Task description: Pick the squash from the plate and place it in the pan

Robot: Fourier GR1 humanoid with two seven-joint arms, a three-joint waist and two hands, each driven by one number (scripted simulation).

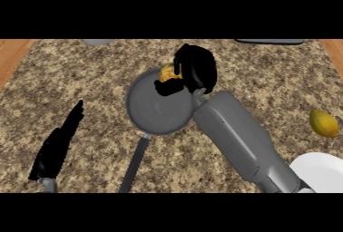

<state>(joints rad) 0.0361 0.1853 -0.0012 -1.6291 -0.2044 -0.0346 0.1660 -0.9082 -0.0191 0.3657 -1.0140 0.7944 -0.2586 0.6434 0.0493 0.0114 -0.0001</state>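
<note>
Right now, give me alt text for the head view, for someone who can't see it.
The right hand, curled round a yellow squash, holds it at the far rim of a round grey pan on a speckled granite counter. The left hand rests open at lower left; a white plate sits lower right.

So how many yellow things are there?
2. One is the squash, held in the right hand over the pan. The other is a lemon on the counter at the right.
</note>
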